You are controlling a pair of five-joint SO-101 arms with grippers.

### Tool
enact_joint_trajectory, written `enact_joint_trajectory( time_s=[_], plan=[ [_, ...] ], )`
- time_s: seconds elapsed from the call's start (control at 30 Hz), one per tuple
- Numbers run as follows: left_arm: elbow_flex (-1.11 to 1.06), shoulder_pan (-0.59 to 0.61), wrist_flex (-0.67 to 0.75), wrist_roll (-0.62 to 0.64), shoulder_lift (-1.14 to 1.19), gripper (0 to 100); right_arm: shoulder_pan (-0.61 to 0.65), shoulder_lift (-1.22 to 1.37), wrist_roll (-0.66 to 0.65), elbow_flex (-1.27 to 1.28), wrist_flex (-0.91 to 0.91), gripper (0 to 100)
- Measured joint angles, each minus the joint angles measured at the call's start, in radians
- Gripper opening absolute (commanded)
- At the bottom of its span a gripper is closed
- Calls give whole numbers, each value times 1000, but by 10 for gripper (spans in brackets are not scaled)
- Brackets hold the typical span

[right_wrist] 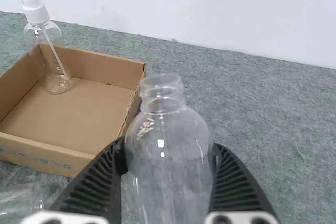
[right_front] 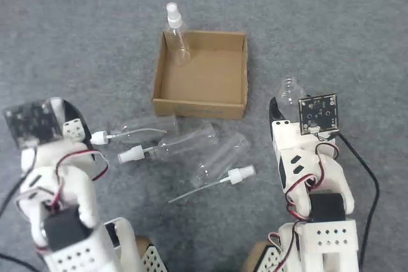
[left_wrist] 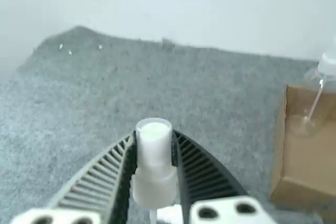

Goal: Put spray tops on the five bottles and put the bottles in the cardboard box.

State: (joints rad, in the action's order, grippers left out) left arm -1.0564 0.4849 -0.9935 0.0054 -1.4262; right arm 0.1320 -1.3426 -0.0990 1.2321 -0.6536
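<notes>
Between the two arms, toward the front edge of the table (right_front: 357, 42), three clear bottles on their sides, close together and just in front of the cardboard box (right_front: 197, 107). Leftmost bottle (right_front: 150, 125) and middle bottle (right_front: 185, 141) each with a white top at the left end; cannot tell whether either is screwed on. Third bottle (right_front: 223, 154) lying slantwise, with a loose spray top (right_front: 241, 174) and its thin tube just beside it on the near side.

Toward the left edge, left gripper (left_wrist: 154, 140) clamped on a spray top (left_wrist: 154, 182), head pointing away from the wrist, ribbed fingers (left_wrist: 197, 166) pressed to both sides. Near the box's front right corner, right gripper (right_wrist: 166, 150) closed around the body of an open-necked bottle (right_wrist: 165, 114), held upright, just off the box's right wall.

Underneath everything, grey short-pile carpet (right_front: 76, 42) running to the far edge. Behind it, a plain white wall (left_wrist: 210, 9).

Box shallow, open at the top, set in the middle toward the far edge. Inside, one capped bottle (right_front: 177, 36) standing upright in the far left corner, spray top on, tube visible through the clear wall.
</notes>
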Motion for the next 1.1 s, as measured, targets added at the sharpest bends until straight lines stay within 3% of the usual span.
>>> enact_joint_trajectory(
  time_s=[0.23, 0.63, 0.83, 1.1],
  plan=[
    [-35, -9, 8, 72, -127, 12, 0, 0, 0, 0, 0, 54],
    [-40, -206, 8, 238, -149, 12, 0, 0, 0, 0, 0, 54],
    [-40, -290, 78, 334, -149, 12, 31, 0, 0, 0, 0, 54],
    [-40, -399, 193, 356, -149, 12, 40, 0, 0, 0, 0, 54]
  ],
)
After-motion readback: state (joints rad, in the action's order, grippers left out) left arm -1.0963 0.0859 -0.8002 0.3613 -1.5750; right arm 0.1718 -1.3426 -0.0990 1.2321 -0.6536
